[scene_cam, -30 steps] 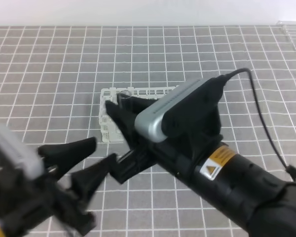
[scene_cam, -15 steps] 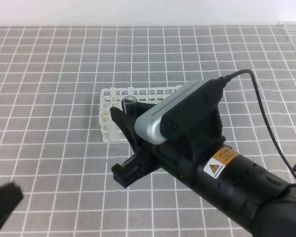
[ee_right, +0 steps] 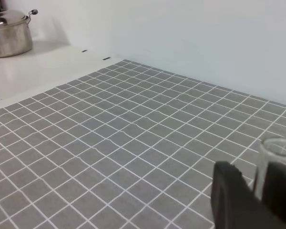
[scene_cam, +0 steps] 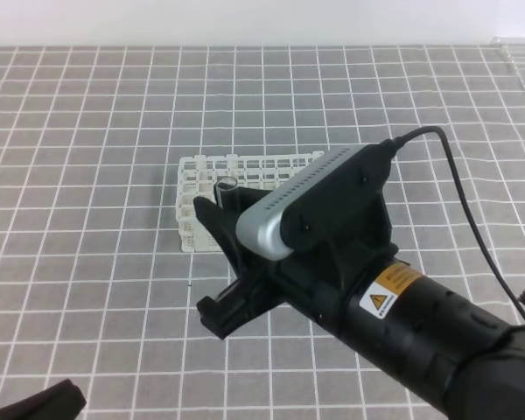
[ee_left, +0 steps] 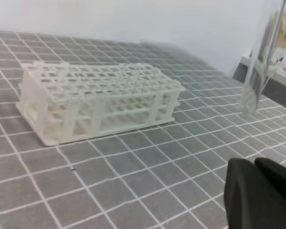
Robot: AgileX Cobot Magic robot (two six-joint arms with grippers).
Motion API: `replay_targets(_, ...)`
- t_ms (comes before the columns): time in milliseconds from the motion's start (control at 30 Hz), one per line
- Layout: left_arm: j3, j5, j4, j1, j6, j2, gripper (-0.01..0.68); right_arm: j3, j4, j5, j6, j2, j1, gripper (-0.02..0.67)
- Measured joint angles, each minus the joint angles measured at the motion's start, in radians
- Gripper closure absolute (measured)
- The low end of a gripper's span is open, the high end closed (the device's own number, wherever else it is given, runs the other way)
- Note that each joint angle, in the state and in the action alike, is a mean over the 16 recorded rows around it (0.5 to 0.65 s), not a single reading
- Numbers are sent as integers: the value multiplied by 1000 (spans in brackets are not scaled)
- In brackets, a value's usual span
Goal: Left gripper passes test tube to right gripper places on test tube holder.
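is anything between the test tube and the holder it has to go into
Nothing visible does. The test tube is clamped upright in the right gripper, hanging clear of the white test tube holder, whose square holes look empty. The left gripper sits low and off to the side.

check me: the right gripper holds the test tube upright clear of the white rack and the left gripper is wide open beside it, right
Not quite. The right gripper does hold the test tube upright clear of the rack, but the left gripper is shut and pulled back, as the left wrist view shows.

Test tube mostly hidden by right end effector, left end effector cropped
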Motion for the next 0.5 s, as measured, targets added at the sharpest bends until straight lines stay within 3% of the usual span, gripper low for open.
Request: replay_targets(500, 46, 20, 0, 0, 0, 0, 673, 0, 0, 1, 0, -1, 0, 558)
